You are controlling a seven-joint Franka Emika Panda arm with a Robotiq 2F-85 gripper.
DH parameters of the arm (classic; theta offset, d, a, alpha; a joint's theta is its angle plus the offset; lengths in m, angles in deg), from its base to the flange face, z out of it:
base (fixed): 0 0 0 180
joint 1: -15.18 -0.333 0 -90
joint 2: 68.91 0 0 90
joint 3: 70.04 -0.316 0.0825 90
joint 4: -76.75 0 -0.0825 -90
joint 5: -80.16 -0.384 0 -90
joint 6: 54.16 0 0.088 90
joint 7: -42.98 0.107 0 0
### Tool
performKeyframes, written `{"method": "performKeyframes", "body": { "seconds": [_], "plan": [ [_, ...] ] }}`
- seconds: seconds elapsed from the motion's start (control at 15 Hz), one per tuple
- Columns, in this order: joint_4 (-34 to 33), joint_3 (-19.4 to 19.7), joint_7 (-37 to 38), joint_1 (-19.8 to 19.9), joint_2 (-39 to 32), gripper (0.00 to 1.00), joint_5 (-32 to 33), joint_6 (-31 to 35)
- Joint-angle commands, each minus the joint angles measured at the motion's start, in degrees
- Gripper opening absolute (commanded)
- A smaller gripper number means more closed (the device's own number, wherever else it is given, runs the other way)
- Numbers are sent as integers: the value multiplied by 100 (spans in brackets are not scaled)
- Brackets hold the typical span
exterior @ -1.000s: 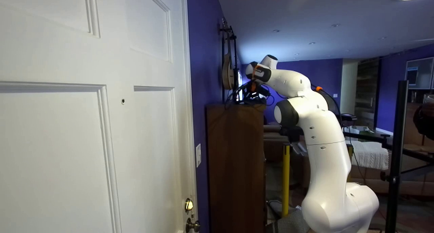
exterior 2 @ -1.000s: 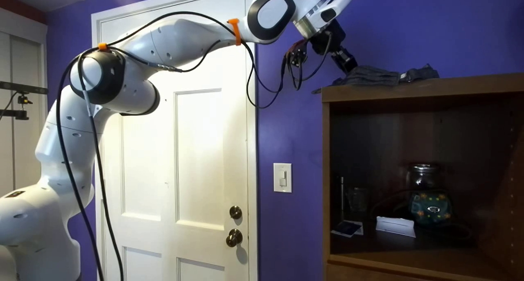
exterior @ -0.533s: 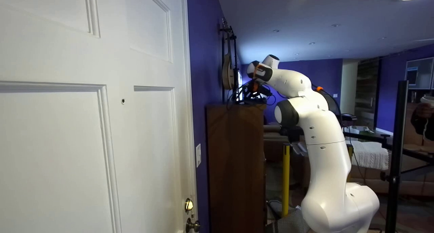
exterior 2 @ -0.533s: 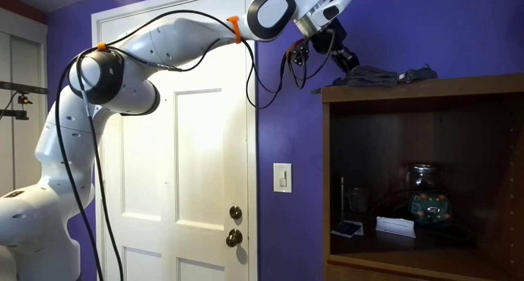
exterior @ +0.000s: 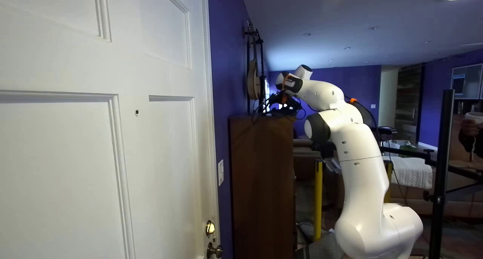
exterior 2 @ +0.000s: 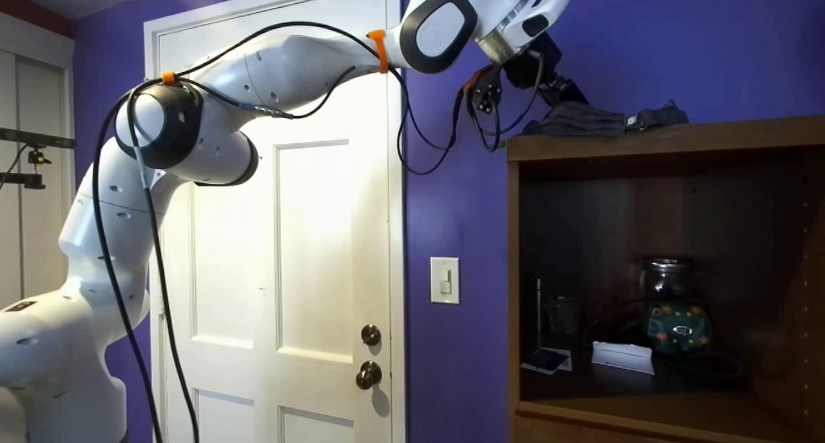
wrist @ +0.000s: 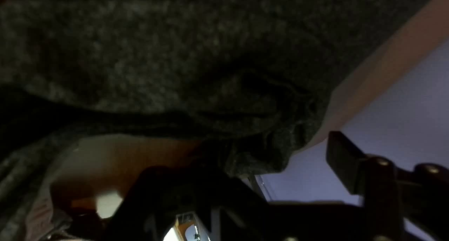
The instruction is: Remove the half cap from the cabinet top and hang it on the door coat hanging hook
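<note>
Wrist view: the cap (wrist: 168, 65) lies limp just ahead of the spread fingers (wrist: 345, 163), one fold near the gap; whether it is between them I cannot tell. On the cabinet (exterior 2: 741, 135) the cap's long axis follows the front edge, the gripper (exterior 2: 570, 96) just above or behind the half nearer the door (exterior 2: 312, 236), contact unclear. Closing across that fold probably comes next. Well apart, the hook (exterior: 137, 112) is bare.
</note>
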Motion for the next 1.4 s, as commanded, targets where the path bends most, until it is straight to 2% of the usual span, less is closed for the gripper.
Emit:
{"method": "performKeyframes", "body": {
  "seconds": [0.0, 0.13, 0.2, 0.27, 0.47, 0.93, 1.33],
  "plan": [
    [-282, -31, 151, 107, -260, 100, -233, 143],
    [-268, -38, 180, 100, -274, 97, -253, 126],
    [-262, -45, 183, 97, -264, 75, -267, 102],
    [-260, -44, 168, 92, -247, 70, -253, 91],
    [-280, -49, 144, 102, -221, 48, -243, -28],
    [-322, -64, -2, 112, -11, 2, -223, -817],
    [-50, -63, -259, -22, 456, 1, -124, -1051]
  ]
}}
